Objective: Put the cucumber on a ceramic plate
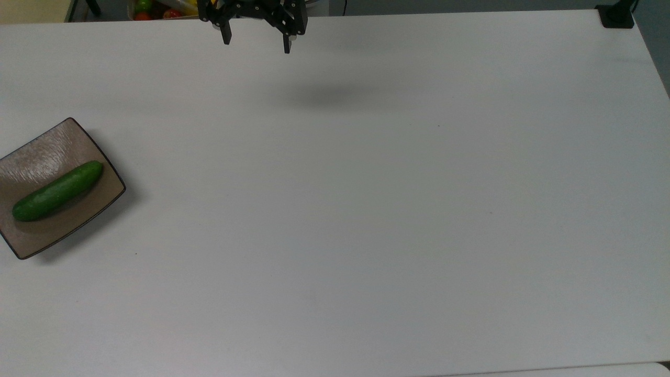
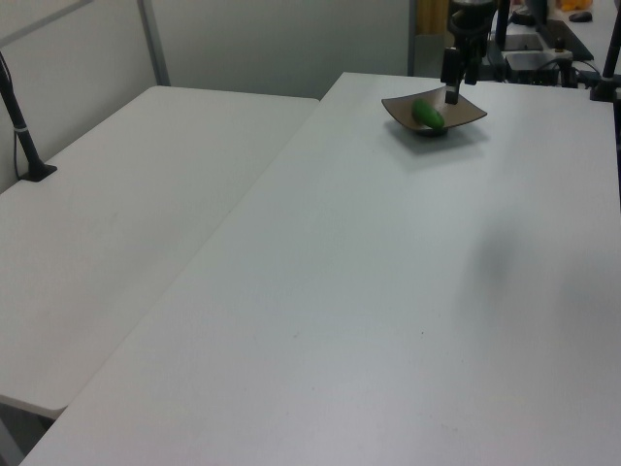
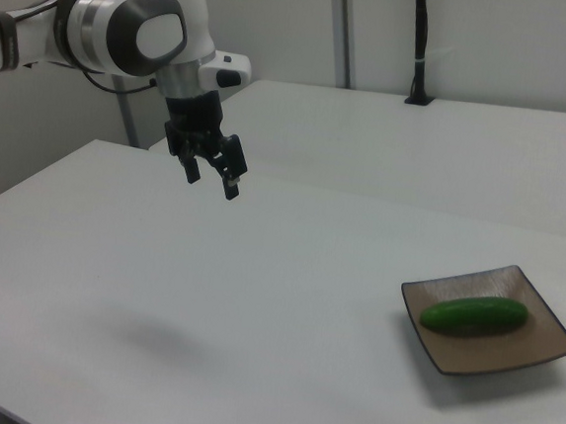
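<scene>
Jaws spread and empty at the top view's upper edge; glossy green cucumber (image 1: 57,190) lies diagonally across the brown square ceramic plate (image 1: 36,152) at the left edge

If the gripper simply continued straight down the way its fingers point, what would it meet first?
Most likely the bare white table. The open gripper hangs above it, well clear of the ceramic plate and cucumber.

The tool (image 1: 255,46) hangs high over the counter (image 1: 366,209) with its two fingers spread apart. The counter right under it and all around it is bare. The one thing lying on it is the ceramic plate (image 1: 36,152) with the cucumber (image 1: 57,191), well apart toward the top view's left.
</scene>
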Controlling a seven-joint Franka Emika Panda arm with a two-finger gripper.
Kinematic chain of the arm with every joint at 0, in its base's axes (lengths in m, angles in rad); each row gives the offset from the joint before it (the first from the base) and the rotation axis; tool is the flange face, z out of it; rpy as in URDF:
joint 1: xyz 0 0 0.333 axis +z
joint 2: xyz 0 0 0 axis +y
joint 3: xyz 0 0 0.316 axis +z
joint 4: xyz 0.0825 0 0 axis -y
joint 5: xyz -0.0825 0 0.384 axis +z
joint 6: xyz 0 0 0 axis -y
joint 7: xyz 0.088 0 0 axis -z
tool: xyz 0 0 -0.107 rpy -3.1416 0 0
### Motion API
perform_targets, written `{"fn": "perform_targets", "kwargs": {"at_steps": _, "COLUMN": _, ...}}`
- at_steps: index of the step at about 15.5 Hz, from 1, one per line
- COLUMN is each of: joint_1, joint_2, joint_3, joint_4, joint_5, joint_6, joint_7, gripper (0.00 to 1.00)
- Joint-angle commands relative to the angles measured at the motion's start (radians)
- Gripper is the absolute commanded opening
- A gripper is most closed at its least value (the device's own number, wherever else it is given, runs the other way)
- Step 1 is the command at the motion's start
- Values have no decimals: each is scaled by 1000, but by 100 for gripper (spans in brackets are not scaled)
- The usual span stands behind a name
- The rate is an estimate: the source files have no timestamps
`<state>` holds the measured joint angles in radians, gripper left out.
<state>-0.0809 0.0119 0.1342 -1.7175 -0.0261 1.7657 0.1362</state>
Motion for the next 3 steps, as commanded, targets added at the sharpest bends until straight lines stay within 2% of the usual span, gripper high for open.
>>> {"fn": "perform_targets", "kwargs": {"at_steps": 1, "joint_1": 10, "joint_2": -26, "joint_3": -4, "joint_4": -34, "joint_5": -15, "joint_6": 21, "joint_7": -21, "gripper": 100}}
{"fn": "perform_targets", "kwargs": {"at_steps": 3, "joint_1": 10, "joint_2": -35, "joint_3": -4, "joint_4": -39, "joint_5": -15, "joint_6": 23, "joint_7": -23, "gripper": 100}}
